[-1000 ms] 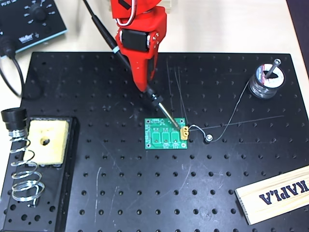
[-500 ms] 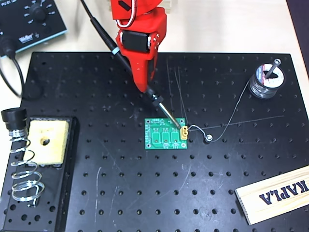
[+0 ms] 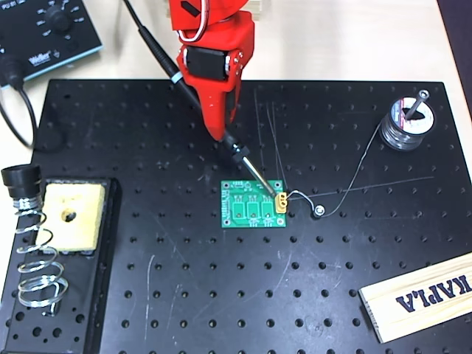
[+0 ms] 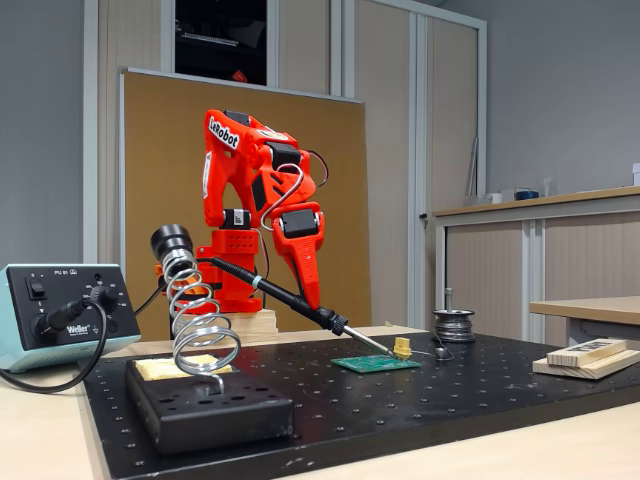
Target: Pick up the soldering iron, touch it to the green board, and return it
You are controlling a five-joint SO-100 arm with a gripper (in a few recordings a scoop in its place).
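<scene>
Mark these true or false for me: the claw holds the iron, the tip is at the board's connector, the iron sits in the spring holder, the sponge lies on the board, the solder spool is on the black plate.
1. The claw holds the iron. True.
2. The iron's tip is at the gold connector on the board. True.
3. The iron sits in the spring holder. False: the holder is empty; the iron is in the claw.
4. The sponge lies on the board. False: it lies in the stand, far left in the overhead view.
5. The solder spool stands on the black plate. True.
</scene>
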